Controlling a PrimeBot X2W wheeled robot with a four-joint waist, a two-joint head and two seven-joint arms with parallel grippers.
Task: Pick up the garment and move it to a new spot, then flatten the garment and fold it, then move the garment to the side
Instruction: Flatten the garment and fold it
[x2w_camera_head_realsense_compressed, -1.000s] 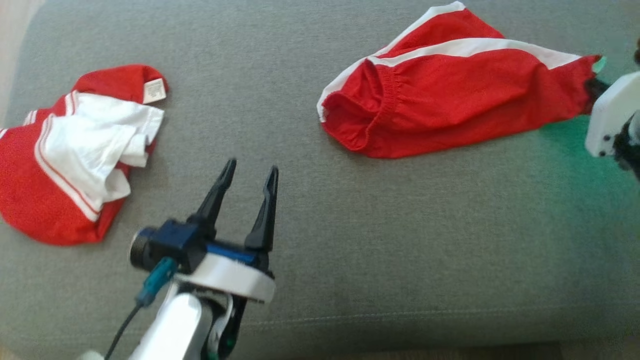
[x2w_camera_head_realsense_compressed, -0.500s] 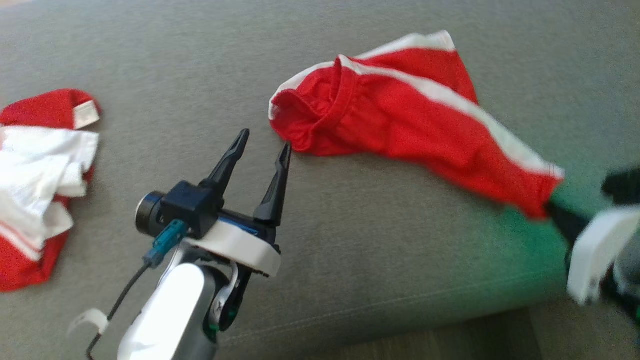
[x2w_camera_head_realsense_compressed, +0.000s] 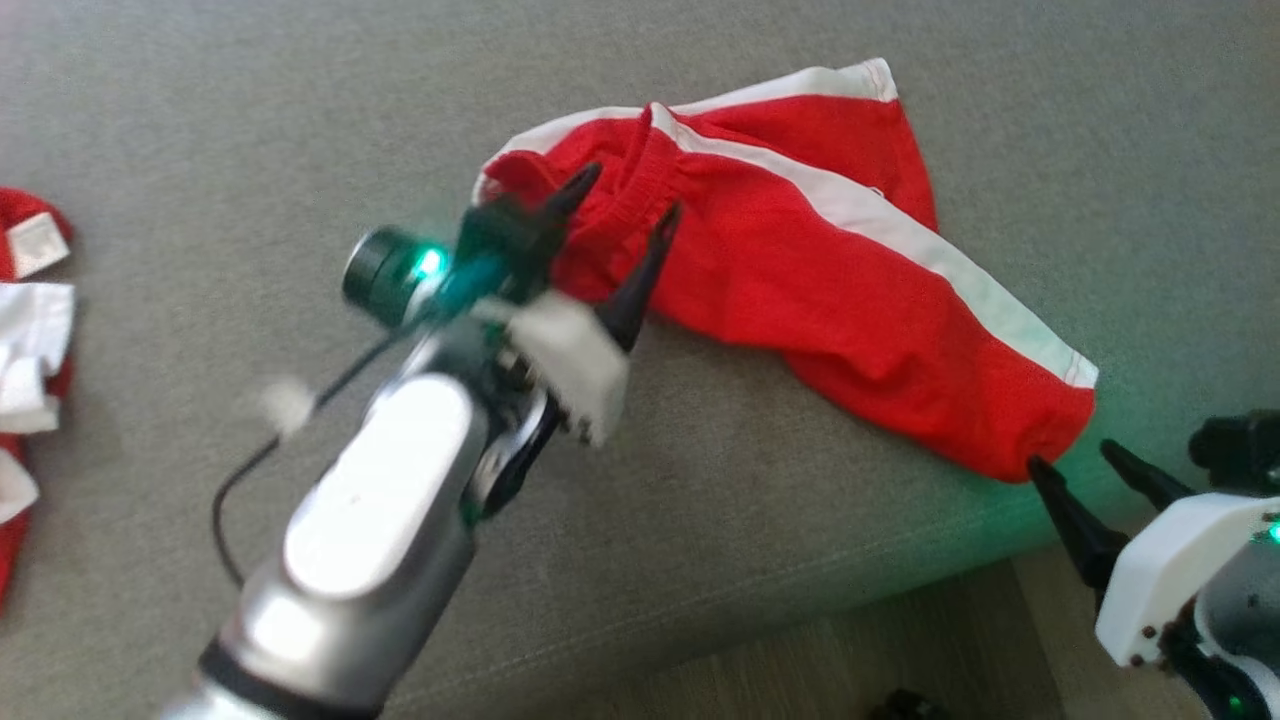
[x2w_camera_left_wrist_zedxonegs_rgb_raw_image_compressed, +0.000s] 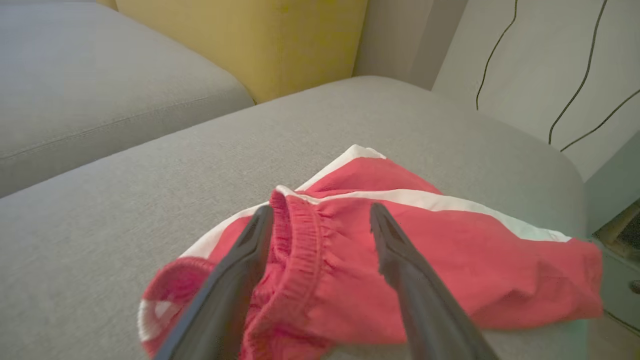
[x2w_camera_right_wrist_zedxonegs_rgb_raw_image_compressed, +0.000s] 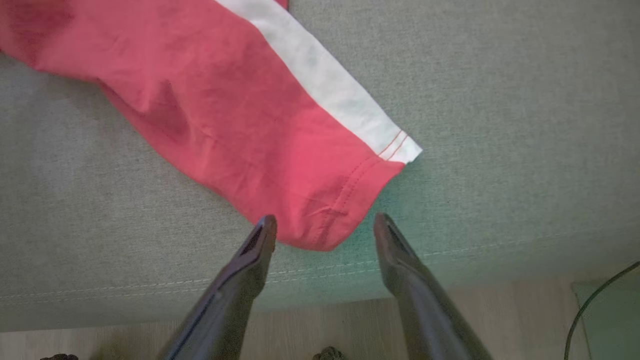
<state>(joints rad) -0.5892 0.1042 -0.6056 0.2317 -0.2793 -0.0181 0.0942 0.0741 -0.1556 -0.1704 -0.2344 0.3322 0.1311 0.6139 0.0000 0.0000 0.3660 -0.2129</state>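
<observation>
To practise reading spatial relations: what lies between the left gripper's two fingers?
The red shorts' elastic waistband, with the left gripper open; the left wrist view shows it.

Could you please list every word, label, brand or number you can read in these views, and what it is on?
None can be read.
The small white sewn-in label on the crumpled red and white garment at the left edge is too blurred to read.

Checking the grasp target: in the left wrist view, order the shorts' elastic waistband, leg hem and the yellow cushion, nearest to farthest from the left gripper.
1. Elastic waistband, inside the left gripper.
2. Leg hem, far right.
3. Yellow cushion, behind, at top.
</observation>
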